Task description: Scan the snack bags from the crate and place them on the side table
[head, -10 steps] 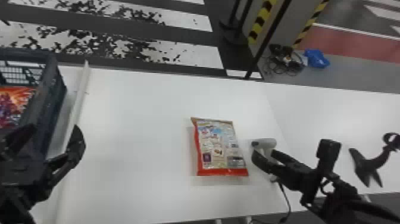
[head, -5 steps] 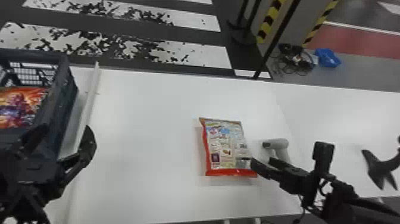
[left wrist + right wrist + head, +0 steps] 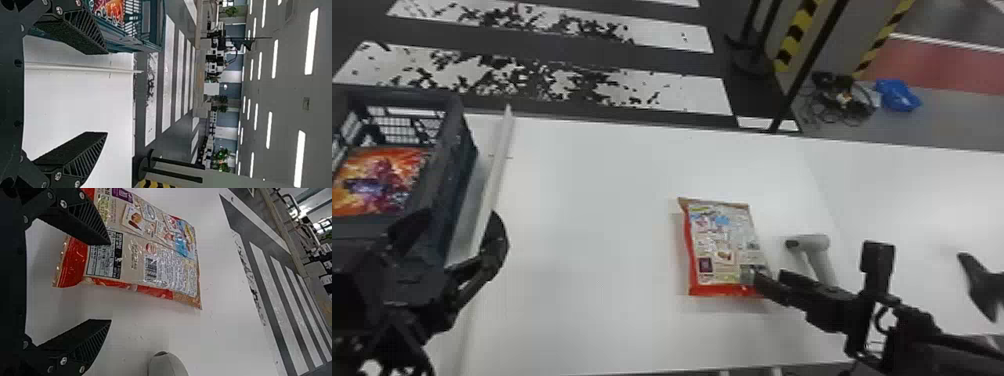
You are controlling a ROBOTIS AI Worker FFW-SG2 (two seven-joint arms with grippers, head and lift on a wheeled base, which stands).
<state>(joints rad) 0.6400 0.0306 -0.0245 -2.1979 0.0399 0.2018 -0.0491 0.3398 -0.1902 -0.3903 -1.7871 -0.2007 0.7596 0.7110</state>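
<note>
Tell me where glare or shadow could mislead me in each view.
Head view: soft shadow along the left and near edges of the bag, pale sheen on the white table; right wrist view: small glints on the bag's red end, faint shadow beside the scanner; left wrist view: bright ceiling lights.

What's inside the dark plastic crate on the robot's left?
Inside the crate lies an orange, red and purple printed snack bag. Anything beneath it is covered, and the black left gripper hides the crate's near part in the head view.
</note>
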